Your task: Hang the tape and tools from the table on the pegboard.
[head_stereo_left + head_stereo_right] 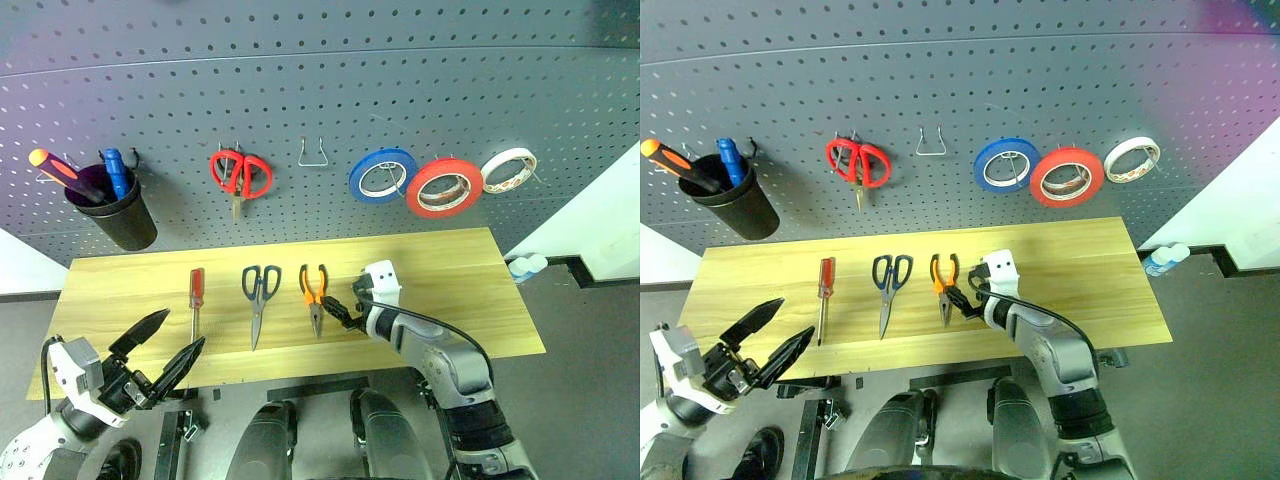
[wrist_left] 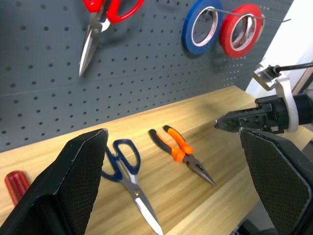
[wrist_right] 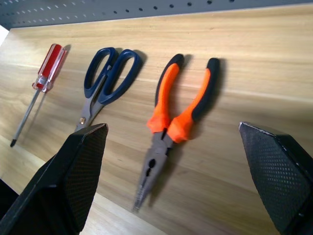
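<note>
Right tool (image 1: pixel 347 312), fingers spread apart, hovers just beside pliers (image 1: pixel 314 291) on table (image 1: pixel 450 270).

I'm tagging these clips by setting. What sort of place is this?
Probably a workshop or tool bench, perhaps a staged one. A dark grey pegboard holds red-handled scissors and tape rolls on hooks, and below it a light wooden table carries orange-handled pliers, dark-handled scissors and a red-handled screwdriver.

I see a dark grey floor (image 1: pixel 590 330) beyond the scene's right end, meeting a white wall (image 1: pixel 610 215). A black baseboard strip (image 1: pixel 600 268) edges that wall.
</note>
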You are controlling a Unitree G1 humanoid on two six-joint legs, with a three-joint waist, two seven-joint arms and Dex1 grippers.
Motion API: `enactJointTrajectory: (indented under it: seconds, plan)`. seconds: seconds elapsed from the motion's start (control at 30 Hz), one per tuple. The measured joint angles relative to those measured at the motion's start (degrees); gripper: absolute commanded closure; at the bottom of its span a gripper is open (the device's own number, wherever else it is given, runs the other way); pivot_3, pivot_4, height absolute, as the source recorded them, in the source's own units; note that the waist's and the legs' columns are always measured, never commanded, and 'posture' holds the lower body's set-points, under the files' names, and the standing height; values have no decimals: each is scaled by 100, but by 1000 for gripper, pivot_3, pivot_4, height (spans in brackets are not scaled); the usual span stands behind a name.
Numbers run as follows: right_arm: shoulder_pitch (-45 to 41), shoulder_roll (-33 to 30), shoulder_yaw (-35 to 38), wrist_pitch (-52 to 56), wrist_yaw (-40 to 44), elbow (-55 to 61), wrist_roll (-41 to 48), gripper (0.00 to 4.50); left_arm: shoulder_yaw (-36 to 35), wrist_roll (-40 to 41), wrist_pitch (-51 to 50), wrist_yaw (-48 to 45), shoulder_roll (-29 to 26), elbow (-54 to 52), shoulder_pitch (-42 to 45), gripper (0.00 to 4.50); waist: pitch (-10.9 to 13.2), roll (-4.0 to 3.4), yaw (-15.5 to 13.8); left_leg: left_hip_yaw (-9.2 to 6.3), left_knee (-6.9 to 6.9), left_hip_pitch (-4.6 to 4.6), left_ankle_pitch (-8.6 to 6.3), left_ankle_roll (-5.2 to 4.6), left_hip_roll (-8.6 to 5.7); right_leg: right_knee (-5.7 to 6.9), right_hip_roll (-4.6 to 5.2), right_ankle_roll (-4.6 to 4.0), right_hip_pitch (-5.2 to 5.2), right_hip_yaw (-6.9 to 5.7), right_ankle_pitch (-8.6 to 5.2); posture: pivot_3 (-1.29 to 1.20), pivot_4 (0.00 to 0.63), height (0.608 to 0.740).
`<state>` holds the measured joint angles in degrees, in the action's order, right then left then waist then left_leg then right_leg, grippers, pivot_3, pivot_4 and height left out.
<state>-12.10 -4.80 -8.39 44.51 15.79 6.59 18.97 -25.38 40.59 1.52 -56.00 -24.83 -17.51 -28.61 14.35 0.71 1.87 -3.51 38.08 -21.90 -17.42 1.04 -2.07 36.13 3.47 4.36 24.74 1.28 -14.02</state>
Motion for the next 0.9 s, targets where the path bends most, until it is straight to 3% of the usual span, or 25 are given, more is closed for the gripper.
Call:
enactJointTrajectory:
  seconds: [0.2, 0.9]
  plan:
    - [2, 305, -177, 196, -458, -17, -218, 15, -81, 88, -71, 0, -101, -185, -33, 0, 5, 2, -82, 0, 0, -50, 0, 1, 0, 0, 0, 11, 52, 0, 7, 86, 295, 738]
    - [-764, 971, -169, -59, -1093, -1393, -835, 15, -317, 293, -325, 22, -141, -608, -327, 0, 136, -4, -112, 0, -11, -58, 0, 0, 0, -5, 4, -2, 61, -4, -1, 125, 313, 738]
